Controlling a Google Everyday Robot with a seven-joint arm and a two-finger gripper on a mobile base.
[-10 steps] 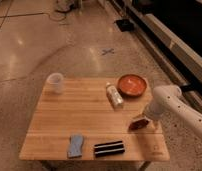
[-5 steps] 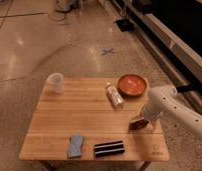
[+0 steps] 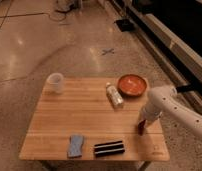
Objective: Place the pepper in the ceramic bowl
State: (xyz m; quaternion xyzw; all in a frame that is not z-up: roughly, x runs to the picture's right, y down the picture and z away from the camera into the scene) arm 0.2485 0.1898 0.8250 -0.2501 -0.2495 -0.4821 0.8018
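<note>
The pepper (image 3: 140,128) is a small dark red-brown shape near the right front of the wooden table (image 3: 89,117). My gripper (image 3: 142,123) hangs at the end of the white arm (image 3: 161,102), right on top of the pepper, which it partly hides. The orange-red ceramic bowl (image 3: 132,85) sits at the table's back right corner, behind the gripper, with nothing visible inside it.
A clear plastic bottle (image 3: 114,94) lies on its side left of the bowl. A translucent white cup (image 3: 55,82) stands at the back left. A blue cloth (image 3: 75,145) and a black-and-white striped block (image 3: 109,148) lie along the front edge.
The white arm has shifted a little to the left, bringing the gripper closer over the pepper. The bowl and other objects have stayed in place.
</note>
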